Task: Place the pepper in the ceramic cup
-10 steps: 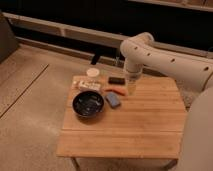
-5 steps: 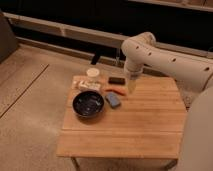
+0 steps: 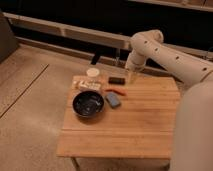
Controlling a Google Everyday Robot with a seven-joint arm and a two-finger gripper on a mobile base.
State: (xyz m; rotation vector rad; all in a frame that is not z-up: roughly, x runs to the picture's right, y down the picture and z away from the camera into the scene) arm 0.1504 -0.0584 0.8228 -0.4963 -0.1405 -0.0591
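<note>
The pepper [image 3: 116, 91] is a slender red-orange piece lying on the wooden table [image 3: 140, 125], just behind the blue-grey block [image 3: 113, 99]. The ceramic cup [image 3: 92, 73] is small, white and round, and stands upright at the table's far left corner. My gripper [image 3: 132, 77] hangs from the white arm [image 3: 150, 47] over the far edge of the table. It is to the right of a small dark block [image 3: 117, 80], and behind and to the right of the pepper. It holds nothing that I can see.
A wide dark bowl [image 3: 89, 104] sits on the left of the table, in front of a pale flat rectangular item [image 3: 86, 85]. The robot's white body [image 3: 195, 130] fills the right edge. A dark wall with a rail runs behind the table.
</note>
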